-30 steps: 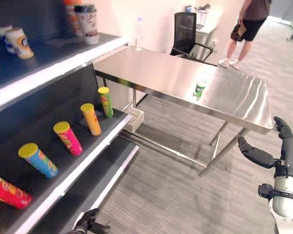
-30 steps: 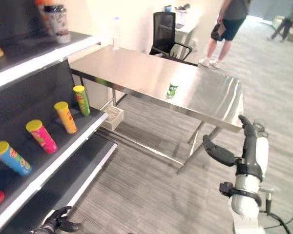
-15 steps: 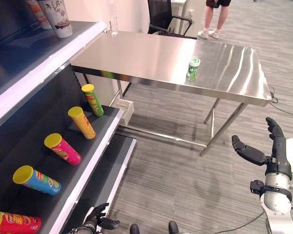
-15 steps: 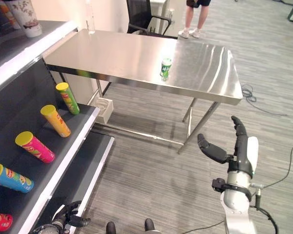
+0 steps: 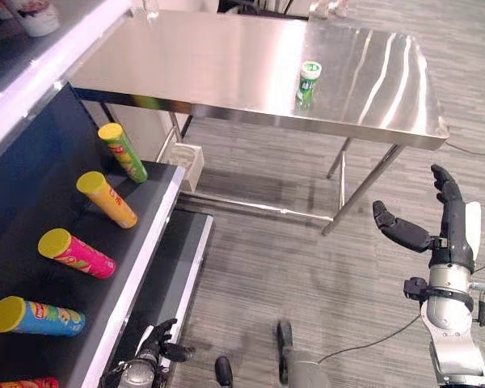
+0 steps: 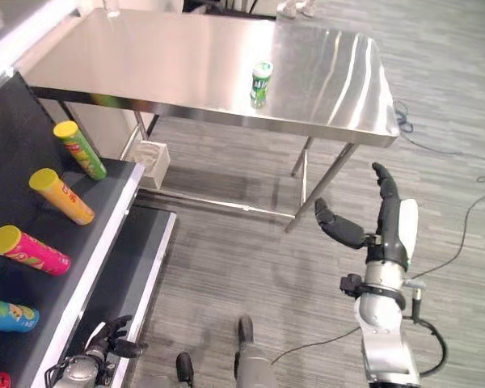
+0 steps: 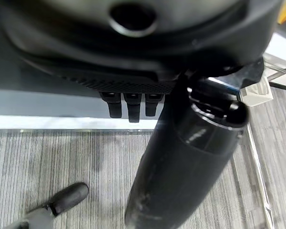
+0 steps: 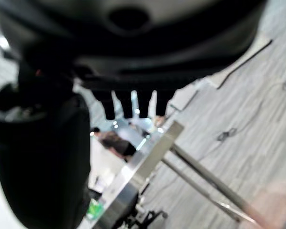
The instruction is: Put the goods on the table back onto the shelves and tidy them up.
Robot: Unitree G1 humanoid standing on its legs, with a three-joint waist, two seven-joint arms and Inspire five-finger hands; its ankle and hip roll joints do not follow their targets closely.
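A small green can [image 5: 308,81] stands on the steel counter [image 5: 226,65], near its front edge. The right hand [image 5: 436,230] is raised below the counter's corner, fingers straight, holding nothing. The left hand [image 5: 158,346] hangs relaxed beside the lower shelf [image 5: 174,275].

Steel table [image 5: 226,65] on grey striped carpet [image 5: 291,275], beside dark shelves [image 5: 32,202]
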